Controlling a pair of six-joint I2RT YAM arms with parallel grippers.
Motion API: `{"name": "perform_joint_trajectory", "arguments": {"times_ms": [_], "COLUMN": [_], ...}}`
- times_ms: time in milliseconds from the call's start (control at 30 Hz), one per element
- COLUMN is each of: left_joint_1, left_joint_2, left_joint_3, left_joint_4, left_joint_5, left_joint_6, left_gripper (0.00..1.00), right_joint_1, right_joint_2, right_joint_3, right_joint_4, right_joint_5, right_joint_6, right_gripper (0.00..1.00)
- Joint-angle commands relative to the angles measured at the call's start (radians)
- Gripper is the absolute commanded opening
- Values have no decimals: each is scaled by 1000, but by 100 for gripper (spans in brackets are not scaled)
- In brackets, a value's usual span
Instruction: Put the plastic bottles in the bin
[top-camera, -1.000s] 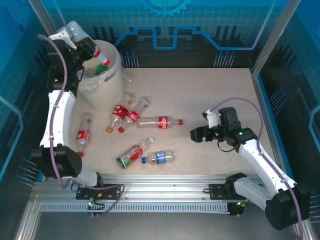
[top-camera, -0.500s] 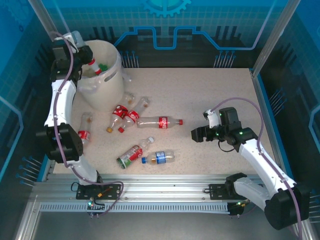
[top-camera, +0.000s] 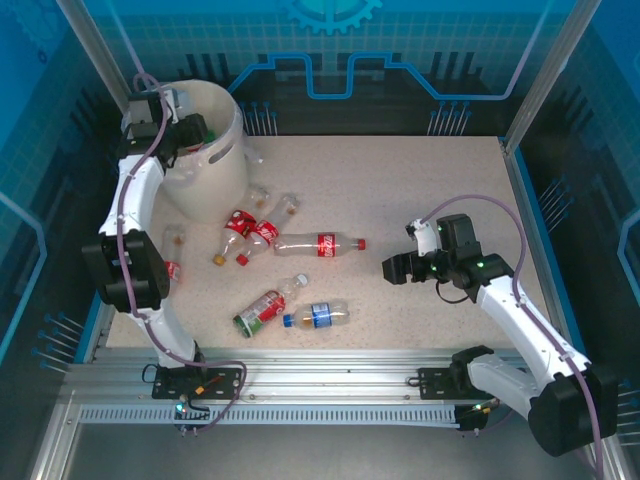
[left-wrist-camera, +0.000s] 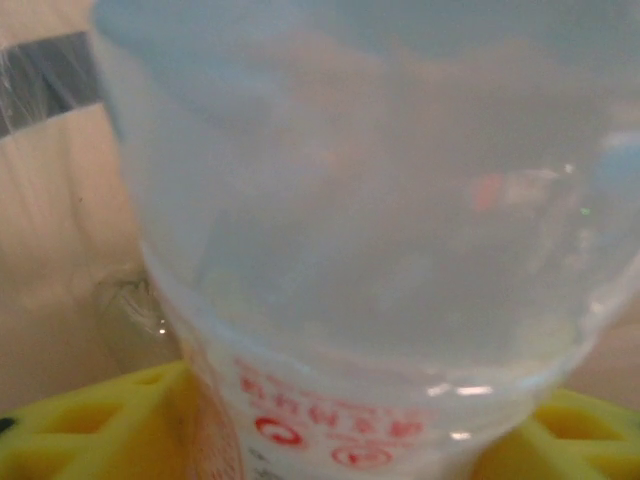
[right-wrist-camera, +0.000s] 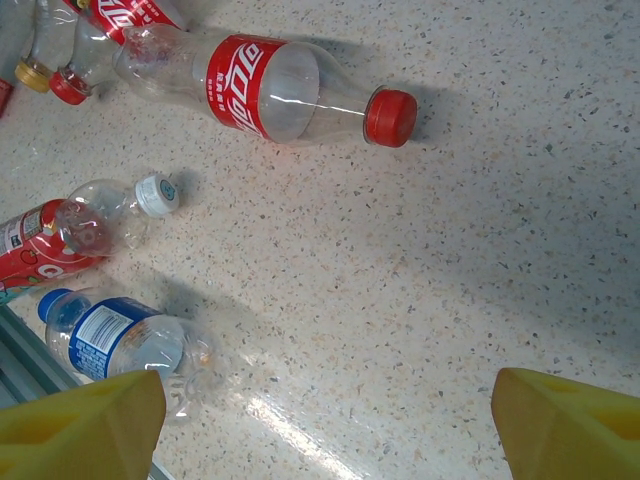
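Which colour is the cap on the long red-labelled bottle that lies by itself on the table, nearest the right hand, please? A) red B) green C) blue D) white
A: in the right wrist view the long red-labelled bottle lies on its side and ends in a red cap.

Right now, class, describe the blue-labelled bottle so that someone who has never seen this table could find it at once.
Start at the big cream bin at the table's far left and follow the scattered bottles toward the near rail. At their near end, right of a red-and-green-labelled bottle, lies the blue-labelled bottle. It alone has a blue label and cap.
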Motion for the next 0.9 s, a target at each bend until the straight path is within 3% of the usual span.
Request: {"name": "perform_joint_trajectory", "arguments": {"times_ms": [0,133,333,600,733,867], "left_joint_1": [-3,-3,-5,-6,-7,-8], "left_joint_2": [-9,-21,-42,-87,-151,-226], "left_joint_3": [-9,-6,15,47,56,64], "left_joint_4": [-19,-24,-43,-81,-117,-158], "left_joint_5": [-4,-3,-3,-17,-67,-116], "left_joint_6": [24,31,42,72,79,60], "left_gripper": [79,91,99,99,99,99], "right_joint_1": [-12,-11,-1,39,106,212], "right_joint_2": [6,11,14,17,-23,-18], "right_joint_3": [14,19,23,38,44,51], "right_joint_4": [-11,-10,-14,-29,-29,-40], "right_joint_5": [5,9,16,27,13,79], "right_joint_6": [-9,-13,-21,-66,-129,-229], "right_gripper": [86,86,86,88,88,88]}}
